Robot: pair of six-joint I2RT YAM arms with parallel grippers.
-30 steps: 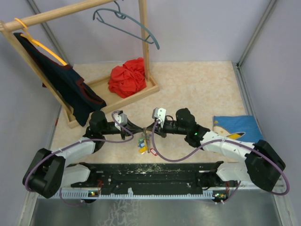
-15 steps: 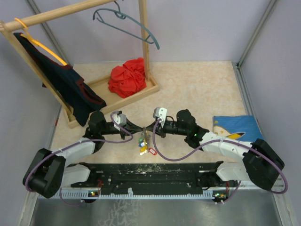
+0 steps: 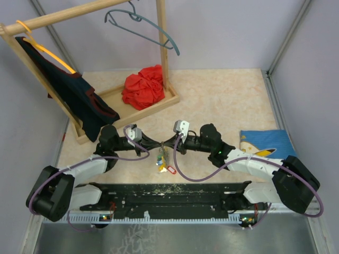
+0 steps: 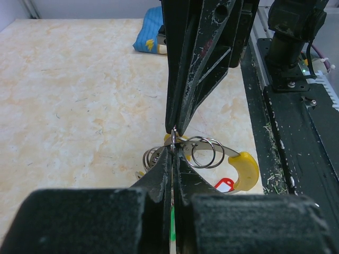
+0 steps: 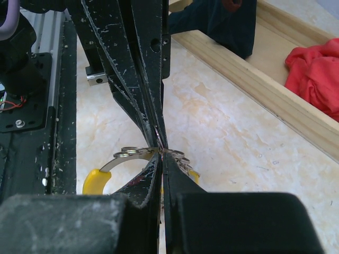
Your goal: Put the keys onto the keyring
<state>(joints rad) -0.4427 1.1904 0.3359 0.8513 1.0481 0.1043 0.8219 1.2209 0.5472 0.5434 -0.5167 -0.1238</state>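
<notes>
My left gripper [image 3: 158, 144] and right gripper [image 3: 169, 144] meet tip to tip above the middle of the table, both shut. Between them is the keyring [image 4: 244, 168], a grey metal band with a yellow end [image 5: 95, 181]. In the left wrist view my left gripper [image 4: 173, 152] pinches the band, and the right fingers [image 4: 183, 79] come down from above onto the same spot. A thin split ring stands edge-on between the tips, and I cannot tell which gripper holds it. Split rings [image 4: 204, 152] sit on the band. The keys [image 3: 161, 158] hang below, with a red tag [image 3: 170, 170] lowest.
A wooden rack [image 3: 159, 47] stands at the back left with a grey hanger [image 3: 143, 26], an orange hanger carrying dark clothing [image 3: 79, 98], and a red cloth [image 3: 144, 87] on its tray. A blue cushion [image 3: 267, 142] lies at the right. The black base rail [image 3: 169, 197] runs along the near edge.
Both wrists have risen a little, and the hanging keys have swung slightly. Both grippers have stayed shut at the keyring.
</notes>
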